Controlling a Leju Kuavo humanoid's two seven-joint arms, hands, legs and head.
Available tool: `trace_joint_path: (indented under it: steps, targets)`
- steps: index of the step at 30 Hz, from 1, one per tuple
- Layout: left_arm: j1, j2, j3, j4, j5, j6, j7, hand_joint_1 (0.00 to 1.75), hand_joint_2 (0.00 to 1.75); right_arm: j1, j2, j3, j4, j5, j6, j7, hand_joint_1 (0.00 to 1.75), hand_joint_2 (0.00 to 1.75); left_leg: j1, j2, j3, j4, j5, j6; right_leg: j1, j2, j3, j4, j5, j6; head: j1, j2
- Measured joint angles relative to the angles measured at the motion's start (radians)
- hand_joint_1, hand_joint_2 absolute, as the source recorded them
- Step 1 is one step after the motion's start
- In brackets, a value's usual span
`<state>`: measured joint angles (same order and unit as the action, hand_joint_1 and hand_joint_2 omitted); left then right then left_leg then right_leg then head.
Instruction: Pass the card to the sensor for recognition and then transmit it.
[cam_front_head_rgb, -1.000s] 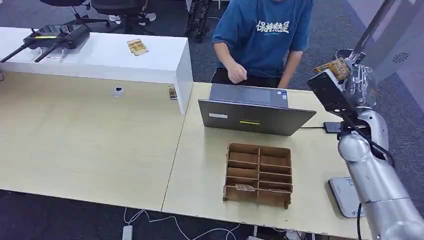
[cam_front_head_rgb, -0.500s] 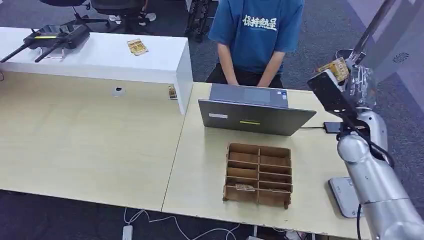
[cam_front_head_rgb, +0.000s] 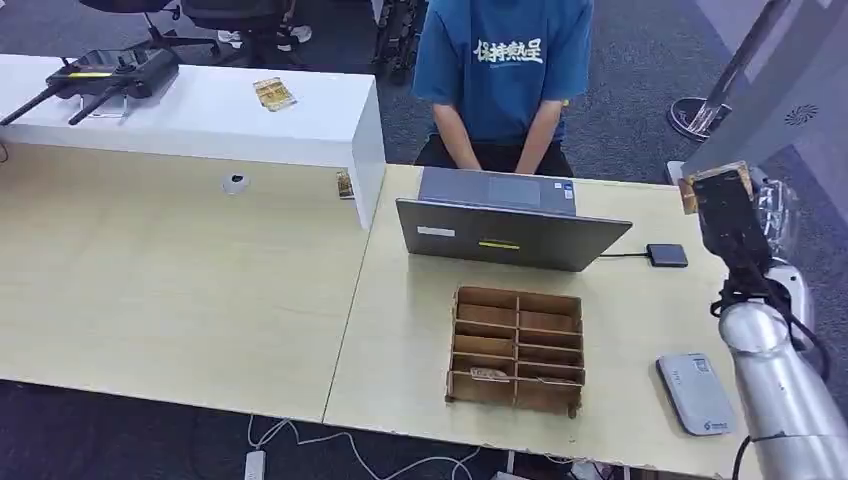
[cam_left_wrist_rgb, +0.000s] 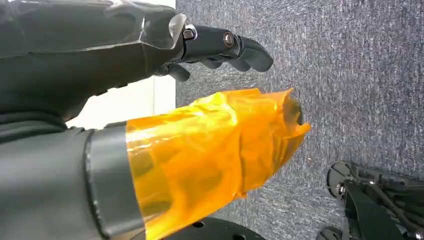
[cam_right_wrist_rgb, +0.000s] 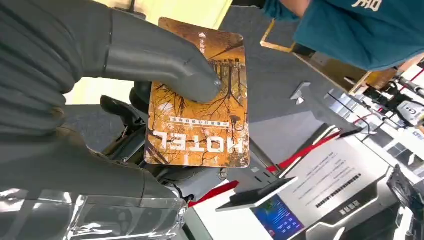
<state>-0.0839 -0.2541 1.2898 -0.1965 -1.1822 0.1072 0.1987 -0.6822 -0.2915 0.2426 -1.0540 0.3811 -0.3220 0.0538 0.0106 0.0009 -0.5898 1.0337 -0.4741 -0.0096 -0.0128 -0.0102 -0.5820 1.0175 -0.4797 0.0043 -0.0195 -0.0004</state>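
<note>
My right hand is raised over the table's right edge, beyond the laptop. It holds an orange card marked HOTEL. In the right wrist view the thick grey thumb presses the card against the fingers behind it. The grey card sensor lies flat on the table near the front right corner, below and in front of the hand. My left hand hangs over grey carpet with its dark fingers stretched out, an orange-taped thumb, and nothing in it.
A person in a blue shirt sits behind the open laptop. A wooden compartment box holds two cards. A small black device lies by the laptop. More cards and a controller are on the white bench.
My right arm has swung to the right and lower with the card, uncovering the sensor. The person has shifted slightly left and brought both hands together.
</note>
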Motion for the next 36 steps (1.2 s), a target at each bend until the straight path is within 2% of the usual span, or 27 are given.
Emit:
trace_joint_path:
  steps: [10, 20, 24, 30, 36]
  targets:
    - [0.0, -0.003, 0.001, 0.0, 0.007, 0.002, -0.003, 0.0, 0.0, 0.03, -0.021, -0.022, -0.007, -0.026, -0.001, 0.002, 1.75, 1.75, 0.0, -0.002, 0.0, 0.0, 0.0, 0.0, 0.0, -0.002, 0.0, 0.0, 0.0, 0.0, 0.0, 0.0]
    - [0.003, -0.003, 0.009, 0.0, 0.025, 0.004, -0.004, 0.0, 0.0, 0.188, -0.082, -0.102, -0.065, -0.084, -0.003, -0.025, 1.75, 1.75, 0.0, -0.002, -0.001, 0.0, -0.001, 0.001, 0.0, -0.002, 0.0, -0.001, -0.001, 0.001, 0.0, 0.0]
    - [0.005, -0.003, 0.014, 0.0, 0.034, 0.01, -0.01, 0.0, 0.0, 0.293, -0.105, -0.148, -0.096, -0.124, 0.0, -0.067, 1.75, 1.75, 0.0, -0.003, -0.001, 0.0, -0.001, 0.001, 0.0, -0.003, 0.0, -0.001, -0.001, 0.001, 0.0, 0.0]
    - [0.005, -0.006, 0.021, 0.0, 0.045, 0.018, -0.017, 0.0, 0.0, 0.419, -0.116, -0.214, -0.137, -0.146, 0.003, -0.093, 1.75, 1.75, 0.0, -0.003, -0.001, 0.0, -0.001, 0.001, 0.0, -0.003, 0.0, -0.001, -0.001, 0.001, 0.0, 0.0]
    - [0.005, -0.007, 0.022, 0.0, 0.045, 0.019, -0.018, 0.0, 0.0, 0.428, -0.116, -0.218, -0.139, -0.148, 0.003, -0.094, 1.75, 1.75, 0.0, -0.003, -0.001, 0.0, -0.001, 0.001, 0.0, -0.003, 0.0, -0.001, -0.001, 0.001, 0.0, 0.0]
